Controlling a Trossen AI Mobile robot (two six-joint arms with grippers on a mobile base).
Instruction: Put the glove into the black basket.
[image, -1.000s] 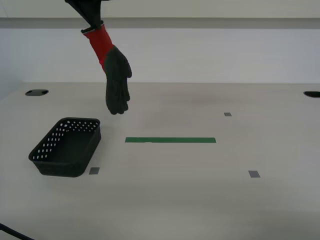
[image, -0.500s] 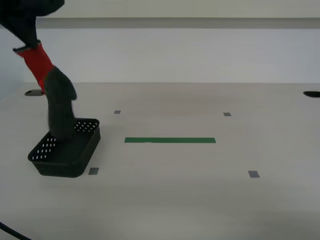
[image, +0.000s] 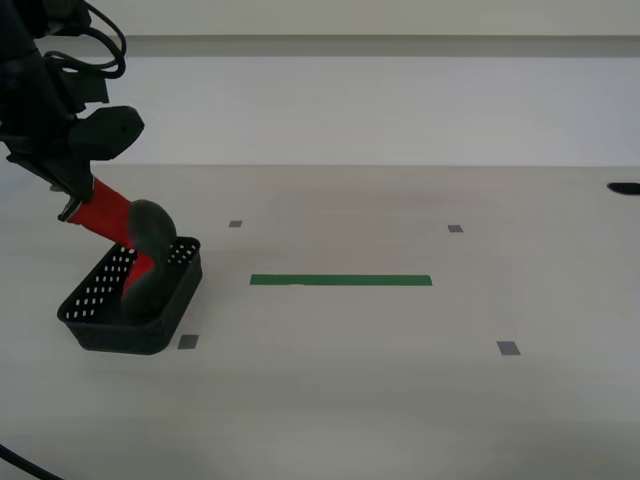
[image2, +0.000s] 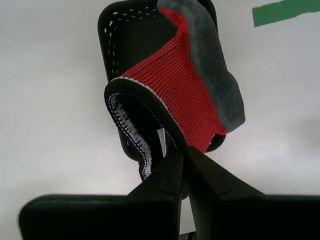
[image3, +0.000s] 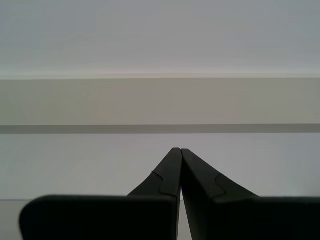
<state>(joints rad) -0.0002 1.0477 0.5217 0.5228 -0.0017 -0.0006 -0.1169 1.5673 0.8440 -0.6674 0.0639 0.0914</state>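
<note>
The glove (image: 140, 240), dark grey hand and red knit cuff, hangs from my second gripper (image: 72, 208) at the exterior view's left. Its fingers droop into the black basket (image: 100, 330), a small perforated basket on the table. In the second wrist view my second gripper (image2: 183, 150) is shut on the cuff of the glove (image2: 190, 90), with the basket (image2: 111, 30) below it. My first gripper (image3: 180, 152) is shut and empty, facing a bare wall; it is out of the exterior view.
A green tape strip (image: 340, 280) lies at the table's middle. Small grey markers (image: 508, 348) dot the table. Dark cable holes (image: 624, 188) sit at the back edge. A wall rises behind the table.
My second gripper has carried the glove toward the exterior view's left and down. The glove's fingers have sunk into the basket and the hand part has folded over.
</note>
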